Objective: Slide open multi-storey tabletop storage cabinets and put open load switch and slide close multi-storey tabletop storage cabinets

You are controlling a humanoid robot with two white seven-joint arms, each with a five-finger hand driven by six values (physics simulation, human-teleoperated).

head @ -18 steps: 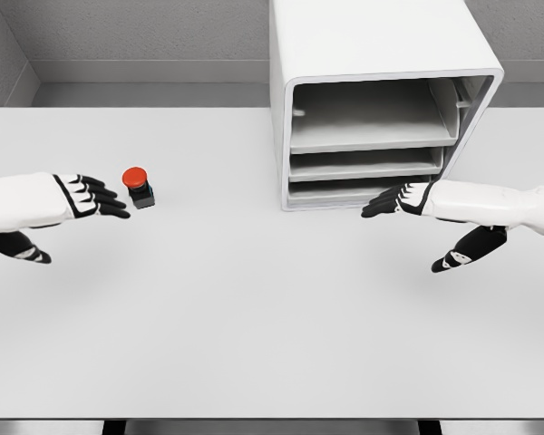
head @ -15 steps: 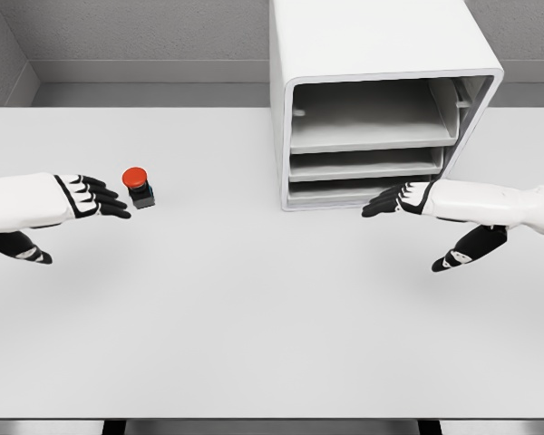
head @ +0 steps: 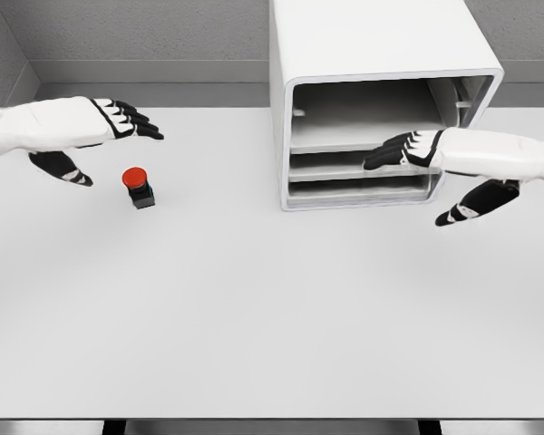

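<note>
Two smooth white arms are showing at the frame's left and right edges. The left hand (head: 118, 119) and right hand (head: 408, 150) are wearing black fingers with white knuckle plates, thumbs black too.

We can read no text, label, brand, number or sign anywhere in the frame. The white storage cabinet (head: 381, 54) at the upper right shows plain, unmarked walls, and the red-capped load switch (head: 139, 186) at the left of the frame carries no lettering we can make out; its cap looks plain red.
</note>
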